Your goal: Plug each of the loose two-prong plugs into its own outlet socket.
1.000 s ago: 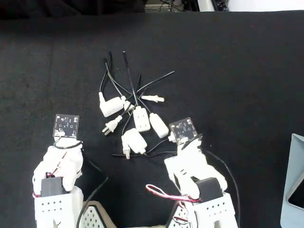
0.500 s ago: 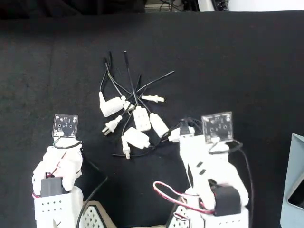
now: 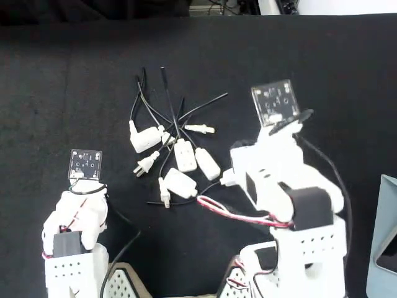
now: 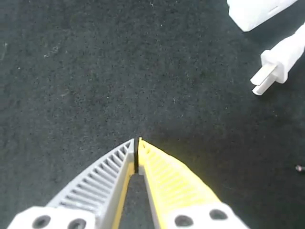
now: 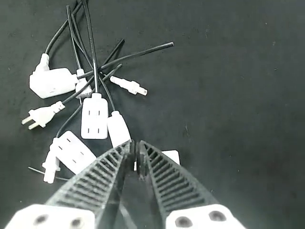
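Left gripper (image 4: 137,143) sits low over the black mat (image 4: 71,71), fingertips pressed together, nothing between them. A loose two-prong plug (image 4: 279,64) lies on the mat ahead of it, prongs bare and well apart from the tips. Just past it we see the edge of a white outlet socket (image 4: 259,12).

Right gripper (image 5: 135,145) hangs high over the pile, tips all but touching, holding nothing. Right beneath it is a small white piece (image 5: 170,156), too hidden for us to identify, and a rounded white outlet socket, its slots out of view. Beside that socket lies a flat outlet socket (image 5: 94,117), slots up. A third socket (image 5: 74,150) lies nearer, off to the side. Farther out are a slim plug (image 5: 129,86) and black cords (image 5: 119,52) fanning away.
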Robot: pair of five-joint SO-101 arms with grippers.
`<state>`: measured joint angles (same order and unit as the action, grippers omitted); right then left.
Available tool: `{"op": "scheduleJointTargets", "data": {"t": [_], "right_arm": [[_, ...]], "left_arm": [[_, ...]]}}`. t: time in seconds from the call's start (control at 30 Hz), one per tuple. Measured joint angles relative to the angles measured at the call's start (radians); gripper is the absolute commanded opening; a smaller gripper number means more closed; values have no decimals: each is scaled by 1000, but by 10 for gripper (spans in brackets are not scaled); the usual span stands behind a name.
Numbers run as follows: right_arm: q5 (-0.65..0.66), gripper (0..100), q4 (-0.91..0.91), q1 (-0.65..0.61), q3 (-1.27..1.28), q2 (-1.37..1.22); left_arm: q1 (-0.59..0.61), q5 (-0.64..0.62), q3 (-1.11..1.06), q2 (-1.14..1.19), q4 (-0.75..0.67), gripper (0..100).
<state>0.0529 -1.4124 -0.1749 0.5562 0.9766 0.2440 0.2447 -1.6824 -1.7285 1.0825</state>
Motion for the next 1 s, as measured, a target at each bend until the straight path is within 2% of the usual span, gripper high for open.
{"op": "scheduleJointTargets", "data": {"t": [0.13, 0.3, 0.43, 0.6, 0.8, 1.0], "right_arm": [[0, 16, -11, -26, -61, -75], [0, 16, -12, -130, -55, -104], [0, 16, -3, -242, 38, -107], [0, 16, 118, -318, 221, -107], [0, 140, 215, -344, 327, -107], [-123, 149, 224, -480, 328, -118]], "left_arm": [[0, 0, 0, 0, 0, 30], [0, 0, 0, 0, 0, 30], [0, 0, 0, 0, 0, 30], [0, 0, 0, 0, 0, 30], [0, 0, 0, 0, 0, 30], [6, 0, 0, 0, 0, 30]]}}
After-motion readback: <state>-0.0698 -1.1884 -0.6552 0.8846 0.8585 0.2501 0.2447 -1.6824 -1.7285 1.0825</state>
